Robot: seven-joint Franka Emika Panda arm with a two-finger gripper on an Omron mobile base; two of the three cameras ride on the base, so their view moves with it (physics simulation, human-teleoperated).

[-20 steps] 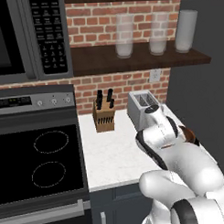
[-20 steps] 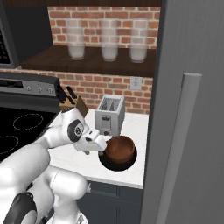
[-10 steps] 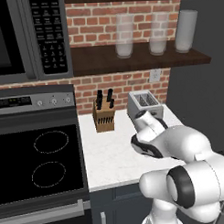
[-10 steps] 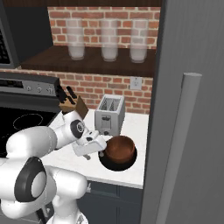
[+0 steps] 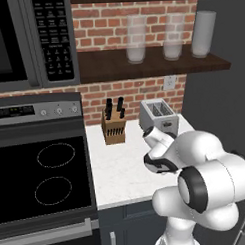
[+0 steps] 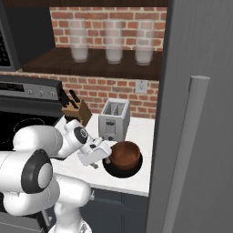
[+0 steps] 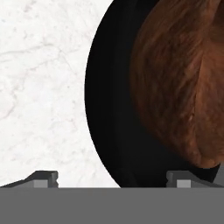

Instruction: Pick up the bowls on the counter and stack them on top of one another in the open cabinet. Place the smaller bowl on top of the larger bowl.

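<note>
Smaller bowl: the reddish-brown bowl (image 6: 124,153) sits inside the larger black bowl (image 6: 122,169) on the desk (image 6: 136,136), near its front edge and just in front of the toaster (image 6: 113,119). The two are nested here on the desk, not on the shelf.
Reason for placement: judged, lifting the pair together would need only one trip; the stacking order required by the task is already met.
Hand view: the black bowl's rim (image 7: 105,113) curves across the middle, with the brown bowl (image 7: 179,83) resting inside it to the right and bare white desk (image 7: 39,87) to the left.
End effector: it (image 6: 105,157) hovers low at the left side of the bowls, level with the black rim. In the hand view the fingertips (image 7: 41,178) stand far apart, one over the white desk and the other over the black bowl, so the jaws are wide and straddle the rim. Nothing is held; contact with the rim cannot be confirmed.
Open cabinet: the dark wooden shelf (image 5: 152,68) above carries three pale tumblers (image 5: 135,39); no bowl is on it.
Task standing: judged, grasp not yet made; transfer to the shelf outstanding.
Other items: knife block (image 5: 113,127) beside the stovetop (image 5: 41,177).
</note>
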